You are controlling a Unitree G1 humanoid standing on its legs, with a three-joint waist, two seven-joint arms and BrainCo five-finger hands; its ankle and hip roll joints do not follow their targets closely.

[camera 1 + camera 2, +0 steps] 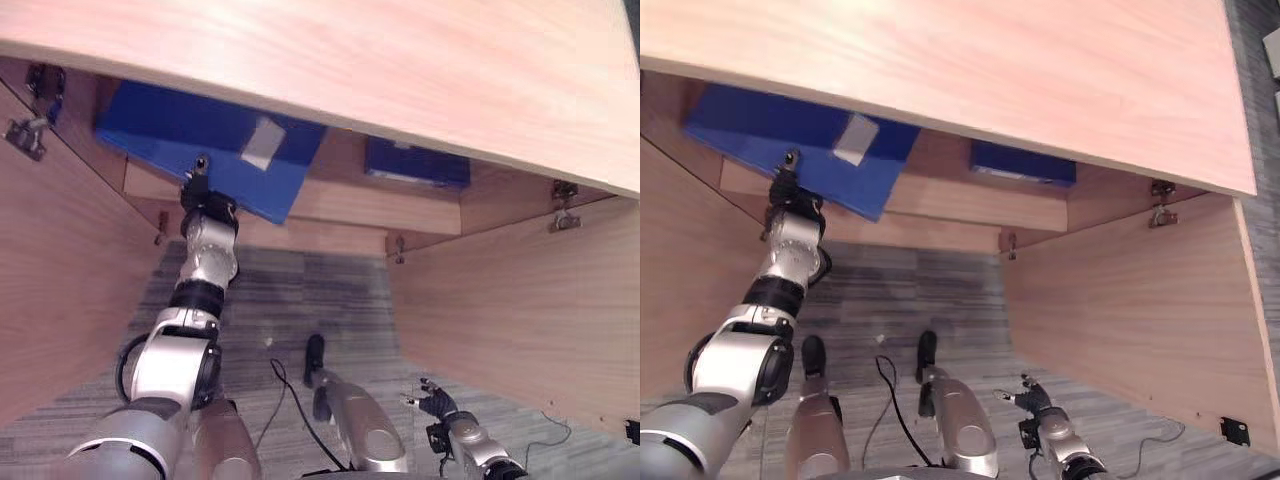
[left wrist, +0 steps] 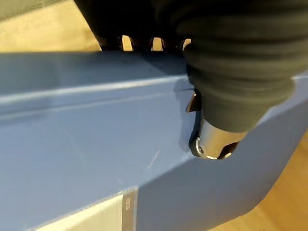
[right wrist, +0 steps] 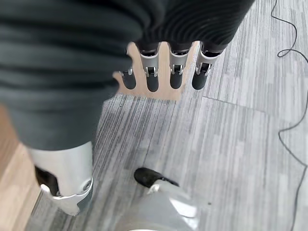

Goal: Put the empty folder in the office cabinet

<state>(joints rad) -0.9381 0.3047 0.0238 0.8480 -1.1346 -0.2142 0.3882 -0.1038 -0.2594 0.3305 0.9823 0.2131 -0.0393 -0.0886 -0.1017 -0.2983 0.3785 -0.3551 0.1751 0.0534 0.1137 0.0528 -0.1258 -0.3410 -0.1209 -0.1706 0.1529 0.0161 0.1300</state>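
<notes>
The right hand (image 1: 436, 402) hangs low and nearest, over the grey carpet (image 3: 231, 144), its fingers (image 3: 152, 77) straight and relaxed, holding nothing. To its right stands an open cabinet door (image 1: 520, 320), and another open door (image 1: 55, 270) stands across the carpet, left of the left arm. Farther in, the left hand (image 1: 203, 205) reaches up to the cabinet shelf (image 1: 340, 198) and meets the near edge of the blue folder (image 1: 215, 145). In the left wrist view the thumb (image 2: 214, 139) lies pressed on the folder's blue face while the fingers (image 2: 139, 43) pass under its near edge, so the hand grips the folder between them. The folder lies on the shelf under the cabinet top (image 1: 400, 70), its near corner jutting past the shelf front just right of the hand, a pale label (image 1: 262, 143) on its top face. Beyond and well to the right of that hand, a second blue folder (image 1: 416, 163) lies deeper on the same shelf.
</notes>
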